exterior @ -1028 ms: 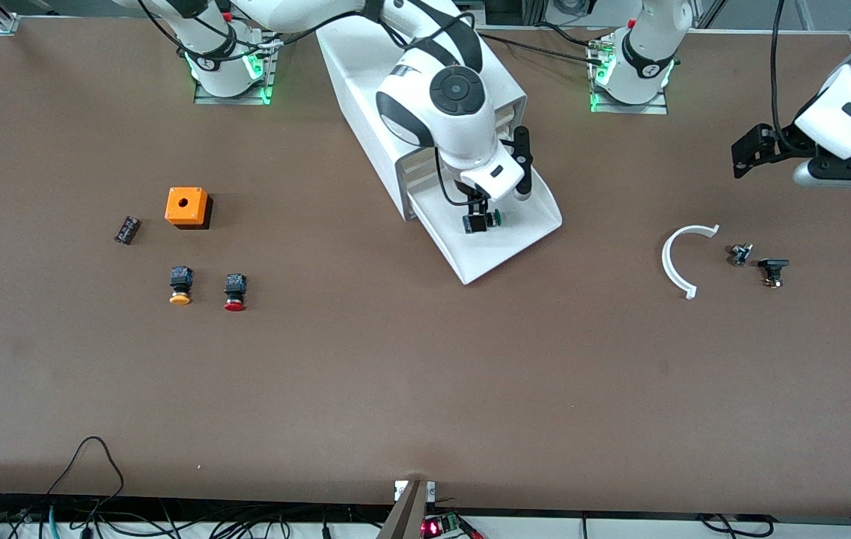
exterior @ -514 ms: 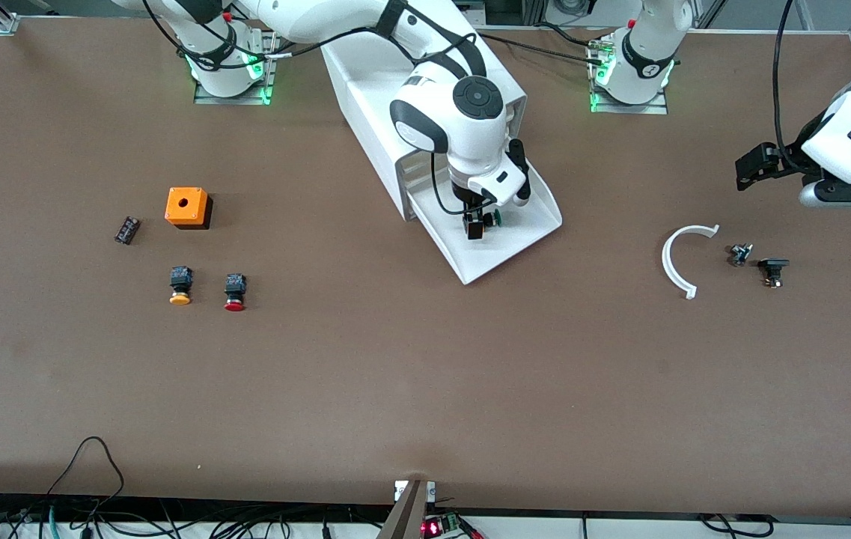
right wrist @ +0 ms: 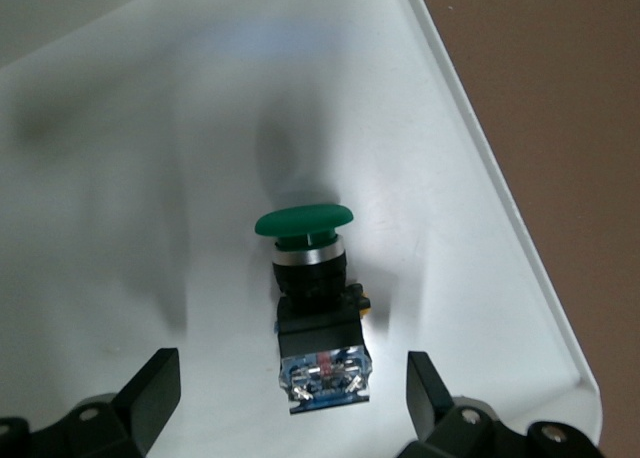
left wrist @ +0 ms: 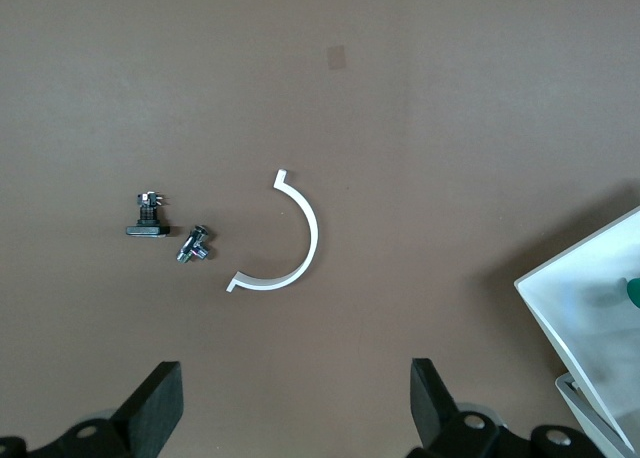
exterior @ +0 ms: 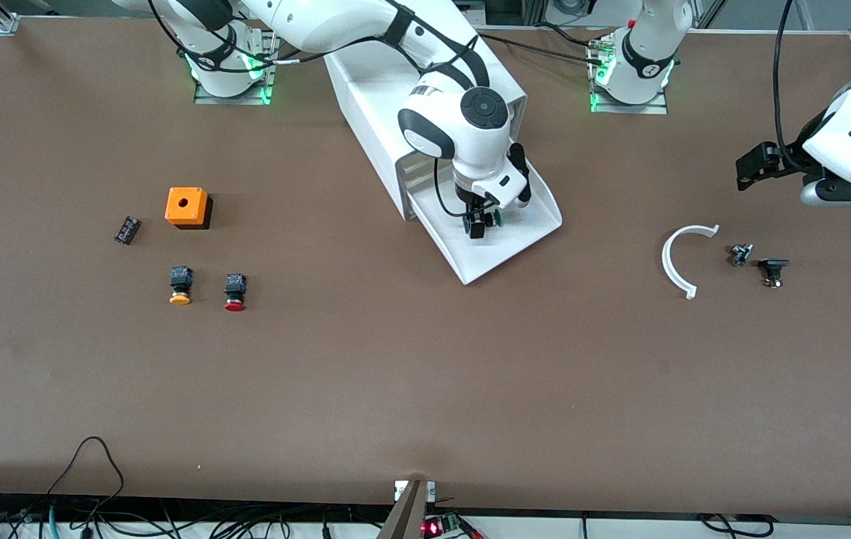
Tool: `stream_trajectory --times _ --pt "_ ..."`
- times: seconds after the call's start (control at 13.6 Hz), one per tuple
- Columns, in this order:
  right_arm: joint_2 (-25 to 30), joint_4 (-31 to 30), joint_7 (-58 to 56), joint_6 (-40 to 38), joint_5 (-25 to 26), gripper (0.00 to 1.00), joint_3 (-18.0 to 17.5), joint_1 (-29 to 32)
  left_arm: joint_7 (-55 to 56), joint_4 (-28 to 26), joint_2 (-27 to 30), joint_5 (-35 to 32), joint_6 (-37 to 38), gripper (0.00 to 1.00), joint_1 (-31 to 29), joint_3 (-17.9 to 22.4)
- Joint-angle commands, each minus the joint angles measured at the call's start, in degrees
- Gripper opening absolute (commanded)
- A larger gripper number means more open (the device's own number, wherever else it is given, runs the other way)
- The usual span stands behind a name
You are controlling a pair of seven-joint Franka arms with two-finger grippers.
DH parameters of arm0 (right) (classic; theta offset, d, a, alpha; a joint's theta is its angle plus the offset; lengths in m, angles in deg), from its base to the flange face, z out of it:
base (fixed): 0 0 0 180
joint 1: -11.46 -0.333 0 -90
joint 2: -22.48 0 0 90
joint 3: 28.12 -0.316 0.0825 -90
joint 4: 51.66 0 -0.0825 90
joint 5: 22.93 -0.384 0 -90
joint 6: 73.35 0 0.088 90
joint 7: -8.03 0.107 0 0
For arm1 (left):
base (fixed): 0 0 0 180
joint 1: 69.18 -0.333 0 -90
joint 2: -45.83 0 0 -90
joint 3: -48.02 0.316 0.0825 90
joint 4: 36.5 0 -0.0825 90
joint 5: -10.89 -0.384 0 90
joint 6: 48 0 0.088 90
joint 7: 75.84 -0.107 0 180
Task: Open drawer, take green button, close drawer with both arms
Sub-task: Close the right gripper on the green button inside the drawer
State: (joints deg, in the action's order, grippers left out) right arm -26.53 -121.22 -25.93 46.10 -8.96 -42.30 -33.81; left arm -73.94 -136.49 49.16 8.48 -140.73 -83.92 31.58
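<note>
From the front, the wide shallow white plastic drawer (exterior: 496,239), lowest in the white cabinet (exterior: 395,97), stands pulled out on the brown bench (exterior: 425,374). The right claw (exterior: 480,221) hangs low inside it, just over the small green-capped push button with a black body (exterior: 486,218), which lies on the drawer floor; the white right arm covers much of the cabinet front.

Toward the right arm's end lie four loose things: one orange box with a round hole (exterior: 186,206), one small dark block (exterior: 126,229), one yellow-capped button (exterior: 180,285) and, just beside it, one red-capped button (exterior: 234,291). Toward the left arm's end lie three: one white curved strip (exterior: 683,258), one small metal fitting (exterior: 739,254) and one black-capped part (exterior: 773,269). The left claw (exterior: 758,165) waits in the air over that end.

The left wrist view shows the left claw (left wrist: 290,418) spread wide above the curved strip (left wrist: 295,243), fitting (left wrist: 194,244) and black-capped part (left wrist: 147,218), with a drawer corner (left wrist: 590,308) at the edge.

In the right wrist view the right claw (right wrist: 290,413) is parted, its two fingers (right wrist: 155,388) on either side of the button's (right wrist: 312,278) black body, not touching it; the button lies on its side near the drawer's rim (right wrist: 500,178).
</note>
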Motion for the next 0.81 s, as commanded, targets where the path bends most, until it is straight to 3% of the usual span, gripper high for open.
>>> stream_trajectory --times 0.0,0.22,0.29,0.51,0.73 --pt "-1.9 0.2 1.3 1.7 2.7 1.0 0.4 -0.5 0.5 1.1 -0.3 0.3 0.9 1.0 -0.1 0.1" --pt "-2.1 0.2 1.3 3.0 2.8 1.0 0.4 -0.5 0.5 1.2 -0.3 0.4 0.9 1.0 -0.1 0.0" --pt "-2.2 0.2 1.3 3.0 2.8 0.94 0.4 -0.6 0.6 1.2 -0.3 0.4 0.9 1.0 -0.1 0.0" --pt "-2.2 0.2 1.2 3.1 2.9 0.62 0.4 -0.6 0.5 1.2 -0.3 0.4 0.9 1.0 -0.1 0.0" --pt "-2.2 0.2 1.3 4.9 2.9 0.41 0.5 -0.6 0.5 1.1 -0.3 0.4 1.0 1.0 -0.1 0.0"
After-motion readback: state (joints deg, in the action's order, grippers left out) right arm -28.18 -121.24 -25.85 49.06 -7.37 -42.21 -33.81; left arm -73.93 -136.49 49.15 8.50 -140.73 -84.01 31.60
